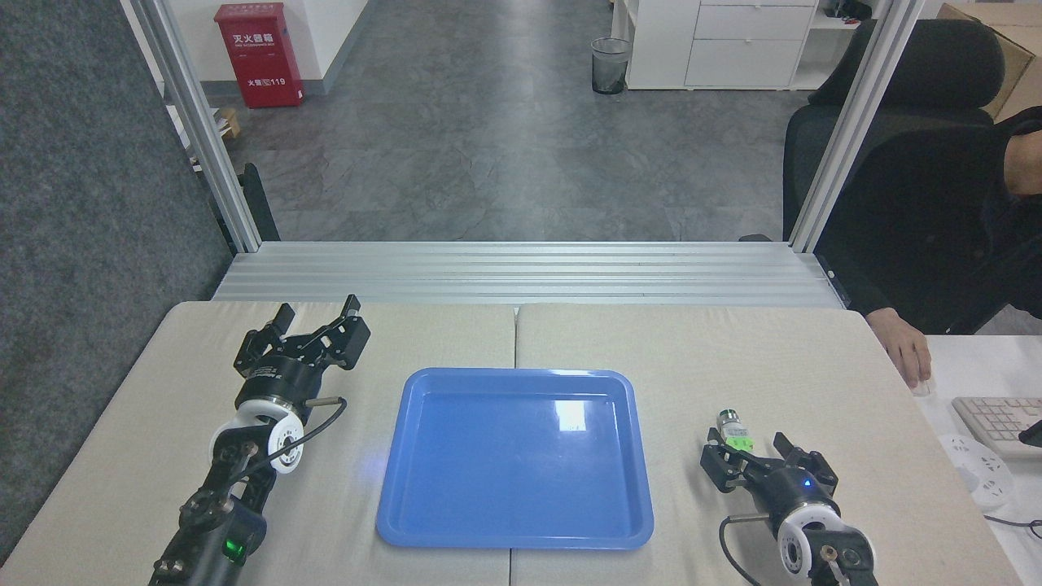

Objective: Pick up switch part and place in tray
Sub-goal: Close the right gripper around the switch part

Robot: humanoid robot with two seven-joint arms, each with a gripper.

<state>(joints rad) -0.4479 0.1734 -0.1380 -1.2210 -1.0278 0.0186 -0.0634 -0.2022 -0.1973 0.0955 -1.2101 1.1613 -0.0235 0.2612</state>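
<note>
Red box (pixel 257 54) marked "119"

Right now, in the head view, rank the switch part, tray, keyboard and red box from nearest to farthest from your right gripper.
1. Switch part: just beyond the right gripper, between its open fingers.
2. Tray: to its left, table centre.
3. Keyboard: far right edge.
4. Red box: on the floor, far upper left.
</note>
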